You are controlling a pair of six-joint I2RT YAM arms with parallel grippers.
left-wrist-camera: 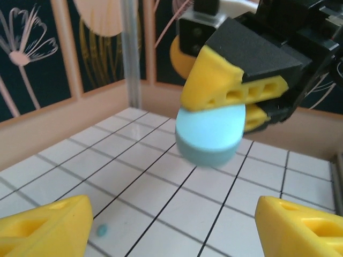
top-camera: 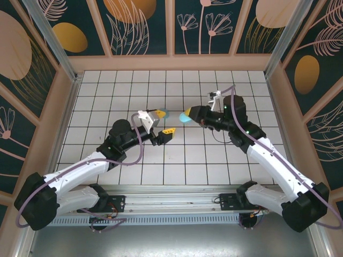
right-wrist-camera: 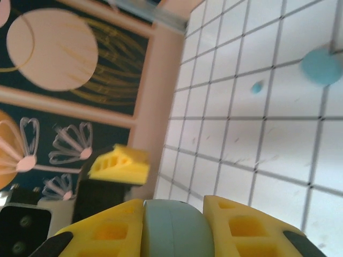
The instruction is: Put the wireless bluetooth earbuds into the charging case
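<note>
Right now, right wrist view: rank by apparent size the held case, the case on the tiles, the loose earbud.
1. Held case, inflated by nearness
2. Case on the tiles
3. Loose earbud

Case (left-wrist-camera: pixel 211 136) in right hand (right-wrist-camera: pixel 172 227), earbud (left-wrist-camera: pixel 102 230) on table (left-wrist-camera: pixel 161 176) before left hand (left-wrist-camera: pixel 174 227)

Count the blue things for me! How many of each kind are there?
Light-blue charging cases: 2, the held case in the right gripper and the loose case on the tiles.
Tiny light-blue earbud that I can spot: 1.
Total: 3.
</note>
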